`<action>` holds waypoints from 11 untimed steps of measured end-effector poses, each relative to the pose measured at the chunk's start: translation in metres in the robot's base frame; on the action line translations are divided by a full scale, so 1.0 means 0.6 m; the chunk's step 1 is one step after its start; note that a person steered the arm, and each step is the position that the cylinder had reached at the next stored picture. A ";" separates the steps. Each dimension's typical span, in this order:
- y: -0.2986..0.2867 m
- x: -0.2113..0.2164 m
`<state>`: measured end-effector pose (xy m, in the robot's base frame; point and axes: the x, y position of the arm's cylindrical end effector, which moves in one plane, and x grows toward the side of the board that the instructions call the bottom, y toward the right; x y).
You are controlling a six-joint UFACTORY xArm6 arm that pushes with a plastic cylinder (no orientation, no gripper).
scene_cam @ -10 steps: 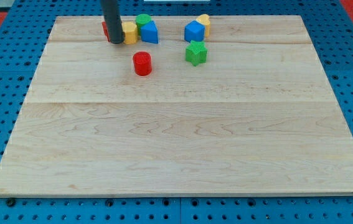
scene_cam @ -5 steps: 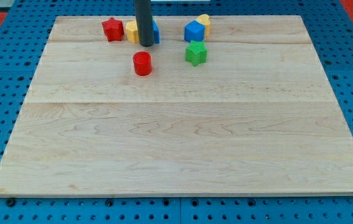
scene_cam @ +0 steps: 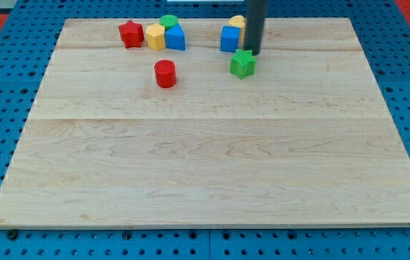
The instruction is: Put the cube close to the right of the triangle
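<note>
The blue cube (scene_cam: 230, 38) sits near the view's top, right of centre. The blue triangle (scene_cam: 176, 37) lies further left in the same row, with a gap of about two block widths between them. My tip (scene_cam: 254, 53) is on the board just right of the cube and just above the green star (scene_cam: 243, 64). The rod hides part of a yellow block (scene_cam: 237, 22) behind the cube.
A red star (scene_cam: 131, 33), a yellow hexagon (scene_cam: 155, 36) and a green cylinder (scene_cam: 168, 22) cluster against the triangle's left and top. A red cylinder (scene_cam: 165, 74) stands below them. The wooden board (scene_cam: 205, 159) ends just beyond the top row.
My tip has swept right from the left cluster to the right of the cube. The green star has been shoved right and slightly down; the cube has shifted a little right.
</note>
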<state>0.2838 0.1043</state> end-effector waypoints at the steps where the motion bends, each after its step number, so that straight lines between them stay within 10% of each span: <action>1: 0.012 -0.033; 11: -0.179 0.032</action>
